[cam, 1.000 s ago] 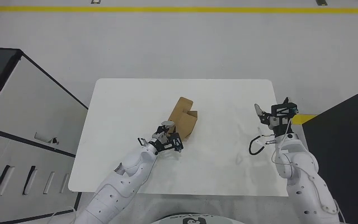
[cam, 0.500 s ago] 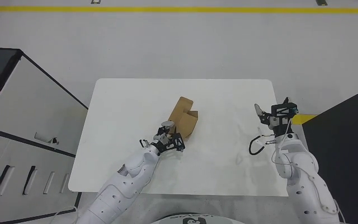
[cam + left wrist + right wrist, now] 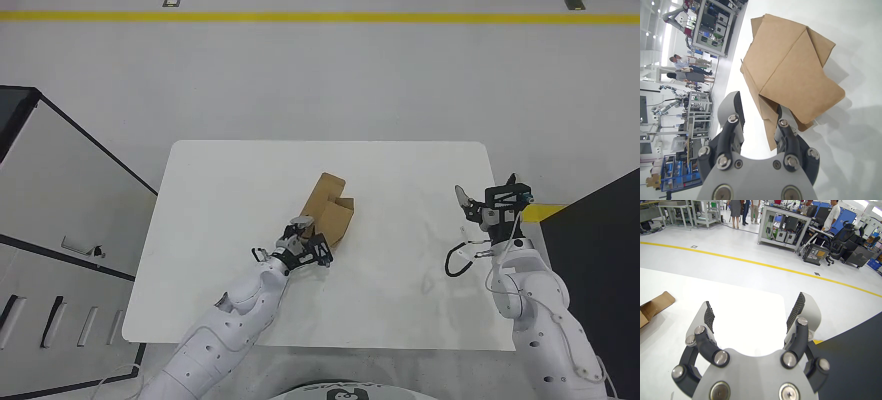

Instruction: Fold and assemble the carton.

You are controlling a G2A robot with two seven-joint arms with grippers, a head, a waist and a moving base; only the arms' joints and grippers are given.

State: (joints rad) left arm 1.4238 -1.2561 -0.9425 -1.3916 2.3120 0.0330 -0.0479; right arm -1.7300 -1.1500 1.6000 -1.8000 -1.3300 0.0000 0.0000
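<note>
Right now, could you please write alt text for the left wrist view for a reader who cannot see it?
The left gripper is open at the edge of a partly folded brown carton, one finger behind a flap, the other clear beside it. The carton lies on a white table.

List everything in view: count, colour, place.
carton: 1, brown, partly folded, middle of the table
table: 1, white, under the carton
floor line: 1, yellow, on the floor beyond the table's far edge
left gripper: 1, grey and black, open, at the carton's near corner, one finger tucked under a flap
right gripper: 1, grey and black, open, by the table's right edge, apart from the carton
</note>
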